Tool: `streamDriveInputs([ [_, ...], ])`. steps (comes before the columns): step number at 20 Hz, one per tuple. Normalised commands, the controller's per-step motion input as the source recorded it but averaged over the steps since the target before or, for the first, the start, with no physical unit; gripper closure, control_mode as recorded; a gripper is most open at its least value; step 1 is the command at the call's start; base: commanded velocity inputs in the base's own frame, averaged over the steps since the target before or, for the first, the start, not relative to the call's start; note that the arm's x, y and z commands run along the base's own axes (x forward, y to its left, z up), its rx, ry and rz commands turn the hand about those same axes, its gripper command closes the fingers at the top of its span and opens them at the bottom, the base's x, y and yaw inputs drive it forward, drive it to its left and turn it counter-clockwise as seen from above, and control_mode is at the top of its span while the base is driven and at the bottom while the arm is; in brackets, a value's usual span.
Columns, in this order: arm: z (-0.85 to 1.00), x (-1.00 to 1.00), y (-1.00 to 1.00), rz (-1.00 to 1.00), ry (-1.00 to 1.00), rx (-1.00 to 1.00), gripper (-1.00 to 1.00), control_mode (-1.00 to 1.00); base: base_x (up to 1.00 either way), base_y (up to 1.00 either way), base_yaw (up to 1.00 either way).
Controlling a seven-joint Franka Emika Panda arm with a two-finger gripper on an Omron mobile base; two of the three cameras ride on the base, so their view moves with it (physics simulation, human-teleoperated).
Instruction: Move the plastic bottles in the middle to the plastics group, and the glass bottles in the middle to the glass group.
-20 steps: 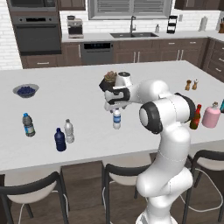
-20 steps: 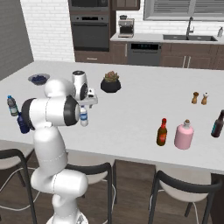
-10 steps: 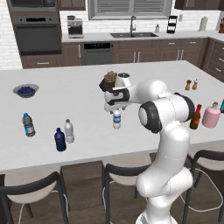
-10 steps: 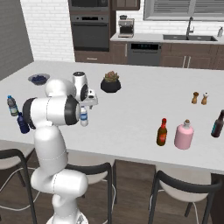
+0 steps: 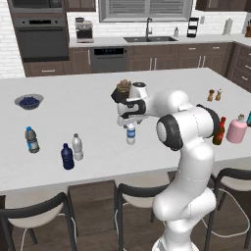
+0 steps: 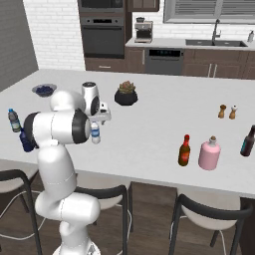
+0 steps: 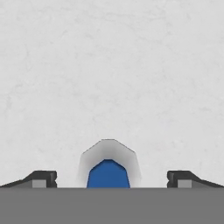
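A small clear plastic bottle with a blue label and blue cap stands mid-counter. My gripper hangs open just above it, also seen from the other side as gripper over bottle. In the hand view the bottle sits between my two fingertips, which stand well apart from it. At the left stand a navy bottle, a plain greyish bottle and a blue-capped bottle with a label. At the right a red-brown glass bottle stands beside the pink bottle and a dark teal bottle.
A dark pot with a plant stands just behind my hand. A bowl of blueberries is at the far left, and salt and pepper shakers are at the back right. Stools line the counter's near edge.
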Motion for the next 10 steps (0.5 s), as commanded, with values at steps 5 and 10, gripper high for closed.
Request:
streamDriveInputs([
  [5,-0.03,0.05,0.01,0.0,-0.02,0.0,-1.0,-1.0,0.0,0.0,0.0],
  [10,-0.1,0.08,0.07,0.0,-0.05,0.0,-1.0,-1.0,0.0,0.0,0.0],
])
